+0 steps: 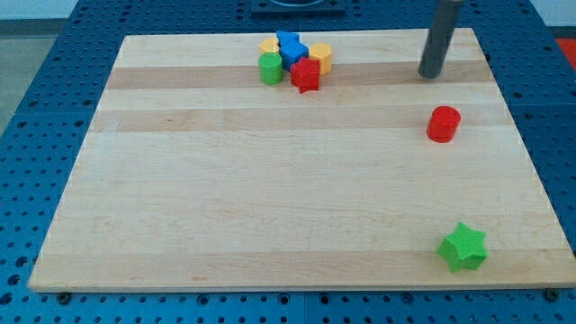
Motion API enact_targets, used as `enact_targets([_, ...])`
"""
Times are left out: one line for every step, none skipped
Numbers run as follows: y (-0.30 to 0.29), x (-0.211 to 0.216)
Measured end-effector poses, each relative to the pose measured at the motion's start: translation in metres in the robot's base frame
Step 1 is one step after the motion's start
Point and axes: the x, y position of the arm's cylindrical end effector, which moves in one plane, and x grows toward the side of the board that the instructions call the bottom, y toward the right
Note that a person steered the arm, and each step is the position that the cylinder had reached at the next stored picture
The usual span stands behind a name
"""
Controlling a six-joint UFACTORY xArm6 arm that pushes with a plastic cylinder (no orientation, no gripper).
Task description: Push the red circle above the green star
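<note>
Single camera view of a pale wooden table (270, 207) resting on a blue perforated base (36, 99). The dark rod enters from the view's top right and stands nearly upright; my tip (431, 76) meets the table near its top right corner. The arm carries no claw, so no apart or together state applies to it.

The red circle (443, 123), a short cylinder, lies just below my tip and slightly to the view's right of it, with a clear gap between them; the tip touches no block. The green star (463, 247) sits near the table's bottom right corner, well apart from the red circle and almost directly below it, a little further to the view's right.

A tight cluster of blocks occupies the table's top centre: a green cylinder (271, 68) at the cluster's left, a red star (306, 76) at its lower right, a blue block (291, 48) of irregular shape in the middle, a yellow block (321, 56) at the right and another yellow block (268, 44) at the upper left, partly hidden by the blue one. The cluster is well apart from my tip.
</note>
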Motion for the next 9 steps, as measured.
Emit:
enact_targets([0.001, 0.019])
enact_targets([0.001, 0.025])
enact_targets([0.001, 0.031])
enact_targets([0.001, 0.044])
enact_targets([0.001, 0.058])
enact_targets([0.001, 0.076])
enact_targets([0.001, 0.1])
enact_targets([0.001, 0.126])
enact_targets([0.001, 0.149])
